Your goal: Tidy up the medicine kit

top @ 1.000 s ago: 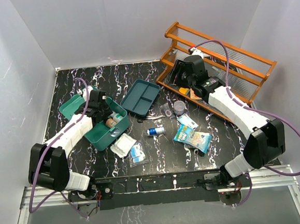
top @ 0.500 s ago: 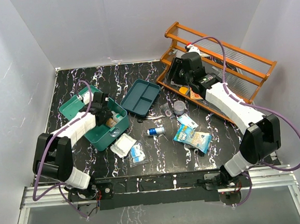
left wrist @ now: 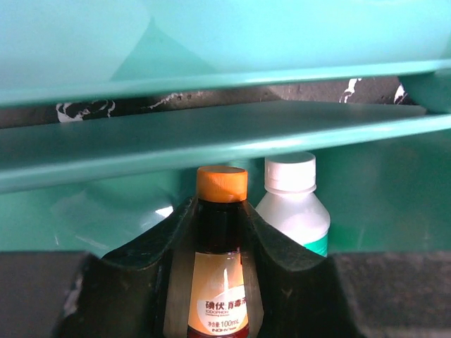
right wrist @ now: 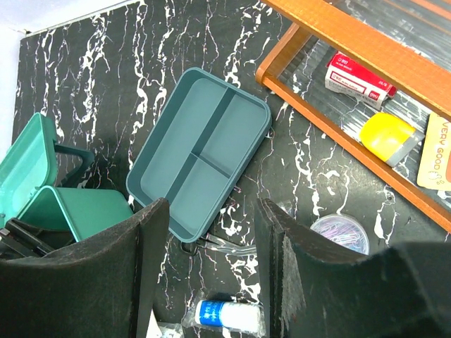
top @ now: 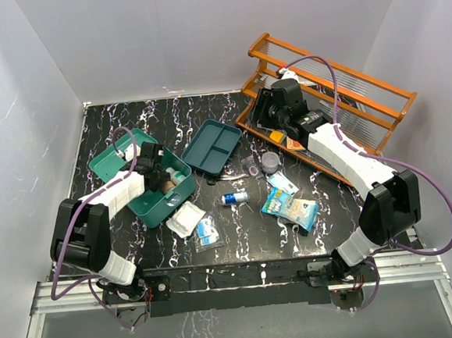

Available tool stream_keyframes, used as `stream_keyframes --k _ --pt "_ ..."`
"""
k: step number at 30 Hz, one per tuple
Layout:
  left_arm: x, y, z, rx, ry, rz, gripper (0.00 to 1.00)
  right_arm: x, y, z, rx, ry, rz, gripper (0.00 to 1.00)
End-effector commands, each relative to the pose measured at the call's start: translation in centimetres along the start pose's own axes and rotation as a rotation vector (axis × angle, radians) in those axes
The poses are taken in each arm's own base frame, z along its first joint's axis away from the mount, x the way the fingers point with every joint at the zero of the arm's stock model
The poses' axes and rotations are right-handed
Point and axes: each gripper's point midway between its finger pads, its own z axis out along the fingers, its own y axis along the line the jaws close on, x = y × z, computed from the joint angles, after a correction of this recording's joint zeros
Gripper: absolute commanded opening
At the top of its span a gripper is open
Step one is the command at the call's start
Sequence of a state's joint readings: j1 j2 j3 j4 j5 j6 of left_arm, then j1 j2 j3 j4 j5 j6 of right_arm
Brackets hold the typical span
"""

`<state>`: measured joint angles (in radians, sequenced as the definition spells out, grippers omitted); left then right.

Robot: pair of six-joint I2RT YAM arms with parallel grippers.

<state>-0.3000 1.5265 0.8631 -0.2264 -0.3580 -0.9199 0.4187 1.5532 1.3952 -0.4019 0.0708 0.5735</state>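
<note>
A: Left gripper point(left wrist: 217, 208) reaches for an orange-capped bottle point(left wrist: 221, 184) inside the medicine kit point(top: 147, 205), left on the table point(top: 239, 231), walls close.

B: Right gripper point(right wrist: 211, 208) hangs wide, empty, by the orange rack; the bottle's base is cut off.

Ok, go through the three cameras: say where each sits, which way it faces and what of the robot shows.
Top external: high behind the arm bases, looking down on the table; both arms show, left gripper in the medicine kit, right gripper by the orange rack.
Left wrist: inside the kit, facing its far wall; its own fingers reach for an orange-capped bottle.
Right wrist: above the table, looking down at the insert tray; its own open fingers frame the view.
Shared: top and right wrist both show the tray, kit and rack.
</note>
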Motion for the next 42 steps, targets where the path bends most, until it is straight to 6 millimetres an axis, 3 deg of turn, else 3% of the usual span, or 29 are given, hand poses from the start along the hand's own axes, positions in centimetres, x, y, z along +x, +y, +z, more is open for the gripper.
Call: stream_keyframes --k 1,6,13,22,27,36,42 --pt "1.4 -0.5 -0.9 0.040 0.081 -0.051 0.27 -2.4 1.8 -1.1 -0.053 -0.063 -0.013 0.49" --pt "1.5 -0.4 -1.2 0.042 0.082 -0.080 0.30 -2.3 1.7 -1.2 -0.055 -0.063 -0.013 0.49" --pt "-3.1 -1.3 -2.6 0.053 -0.083 -0.017 0.34 -2.5 1.8 -1.3 -0.057 -0.067 -0.006 0.49" --pt "-4.3 -4.1 -2.0 0.146 -0.114 0.000 0.39 -2.4 2.0 -1.0 -0.063 -0.067 0.005 0.50" --pt "-3.5 -5.4 -0.8 0.183 -0.081 0.011 0.34 -2.5 2.0 -0.8 -0.060 -0.068 0.004 0.50" --pt "-1.4 -4.4 -0.3 0.167 -0.004 0.007 0.24 -2.6 2.1 -0.4 -0.059 -0.061 -0.005 0.49" --pt "-0.5 -5.0 -0.6 0.200 0.046 0.011 0.18 -2.2 2.1 -0.3 -0.063 -0.047 -0.008 0.49"
